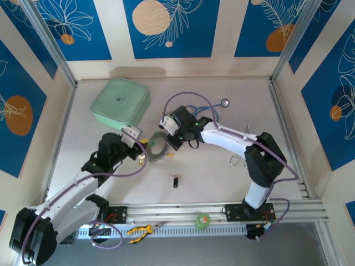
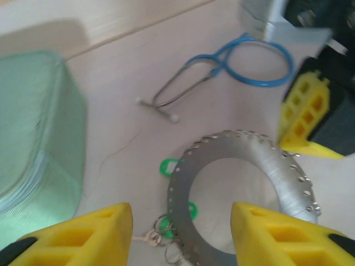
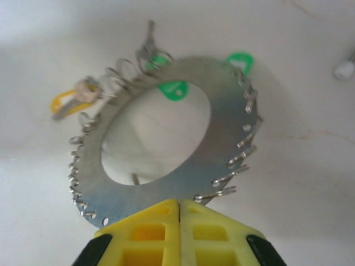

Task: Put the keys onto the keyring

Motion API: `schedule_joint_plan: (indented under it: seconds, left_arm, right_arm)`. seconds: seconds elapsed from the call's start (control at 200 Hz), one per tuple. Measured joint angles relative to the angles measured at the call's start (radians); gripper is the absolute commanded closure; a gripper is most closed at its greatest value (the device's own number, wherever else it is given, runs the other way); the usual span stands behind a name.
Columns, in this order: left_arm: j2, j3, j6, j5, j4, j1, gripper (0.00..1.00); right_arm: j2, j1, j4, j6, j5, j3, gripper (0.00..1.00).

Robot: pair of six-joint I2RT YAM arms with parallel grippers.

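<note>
right tool point(image 3: 180, 206) closed, pinching keyring point(image 3: 232, 127) rim | left tool point(image 2: 182, 215) jaws apart, holding nothing | black-headed key point(image 1: 175, 182) loose on worktop point(image 1: 211, 180)

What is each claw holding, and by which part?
The right claw pinches the keyring by the outer edge of its flat silver band. The left claw stands open, gripping nothing.

One keyring point(image 3: 227, 122), one black key point(image 1: 175, 182), one stethoscope point(image 1: 224, 102), one green case point(image 1: 120, 102) — one tape roll point(image 1: 203, 220), one pliers point(image 1: 141, 230).
</note>
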Motion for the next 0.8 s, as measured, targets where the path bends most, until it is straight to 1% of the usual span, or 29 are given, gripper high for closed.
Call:
schedule_joint_plan:
  seconds: [0.105,0.215,0.27,0.385,0.43,0.575,0.8]
  left_arm:
    - [0.018,0.051,0.137,0.095,-0.042,0.0,0.57]
    - [0.045,0.105,0.264,0.166,-0.093,0.0,0.61]
    - [0.068,0.124,0.314,0.2,-0.114,0.0,0.63]
    - [0.112,0.134,0.384,0.274,-0.132,0.0,0.66]
    - [0.132,0.134,0.401,0.304,-0.132,0.0,0.69]
    - [0.182,0.134,0.438,0.393,-0.121,0.006,0.71]
    - [0.19,0.135,0.457,0.495,-0.103,0.03,0.72]
  right_arm:
    - [-0.07,-0.015,0.068,-0.036,-0.108,-0.051,1.0]
    - [-0.117,-0.039,0.115,-0.082,-0.241,-0.086,1.0]
    - [-0.127,-0.051,0.13,-0.104,-0.305,-0.095,1.0]
    - [-0.129,-0.063,0.153,-0.139,-0.398,-0.096,1.0]
    - [-0.129,-0.066,0.16,-0.155,-0.423,-0.096,1.0]
    - [-0.129,-0.064,0.171,-0.208,-0.475,-0.096,1.0]
    - [-0.129,-0.058,0.19,-0.269,-0.491,-0.109,1.0]
